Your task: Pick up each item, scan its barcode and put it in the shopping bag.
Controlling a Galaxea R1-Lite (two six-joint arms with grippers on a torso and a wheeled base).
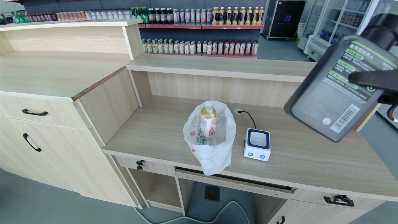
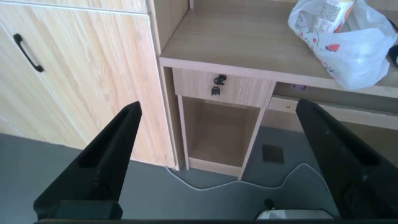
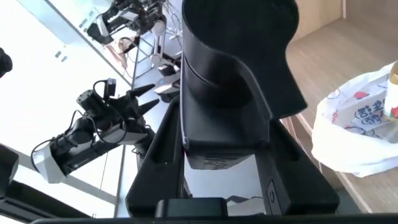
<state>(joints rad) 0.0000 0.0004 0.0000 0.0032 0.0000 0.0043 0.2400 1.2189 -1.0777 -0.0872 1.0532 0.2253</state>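
above wood counter (image 1: 311,155), right fingers (image 1: 370,79) clamp flat grey bottle (image 1: 329,99), maybe plastic; left fingers (image 2: 99,168) spread, empty.

Bright, even indoor light; soft shadow under the counter (image 1: 298,155); the head view's edges bow.

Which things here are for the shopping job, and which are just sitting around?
For the job: held-up dark bottle, scanner, shopping bag, drink bottle inside it.
Just there: shelves of drinks, cupboard drawers, glass fridge.
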